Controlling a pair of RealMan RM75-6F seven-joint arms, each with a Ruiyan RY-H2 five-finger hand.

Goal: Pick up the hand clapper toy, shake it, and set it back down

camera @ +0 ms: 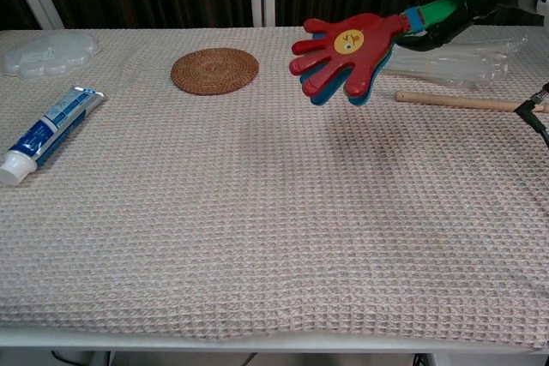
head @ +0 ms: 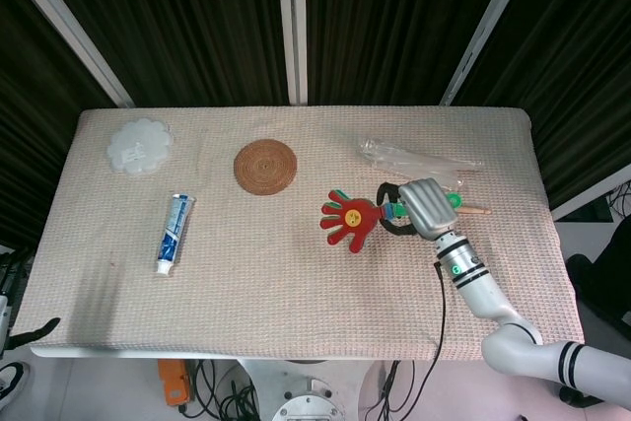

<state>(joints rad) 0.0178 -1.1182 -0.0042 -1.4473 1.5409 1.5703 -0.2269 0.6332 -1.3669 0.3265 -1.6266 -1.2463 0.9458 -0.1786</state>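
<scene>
The hand clapper toy (head: 351, 219) is a stack of red and blue plastic hands with a yellow face and a green handle. My right hand (head: 419, 206) grips that handle and holds the toy in the air over the right half of the table. In the chest view the clapper toy (camera: 343, 53) reaches in from the upper right, its fingers pointing left and down, and the right hand (camera: 467, 2) shows only partly at the top right edge. The head view shows my left hand only partly, at the far left edge.
A round woven coaster (head: 265, 166) lies at the back centre. A toothpaste tube (head: 175, 232) and a white flower-shaped lid (head: 139, 146) lie on the left. Clear plastic packaging (camera: 433, 56) and a wooden stick (camera: 467, 102) lie under the right hand. A black cable (camera: 530, 130) hangs at the right.
</scene>
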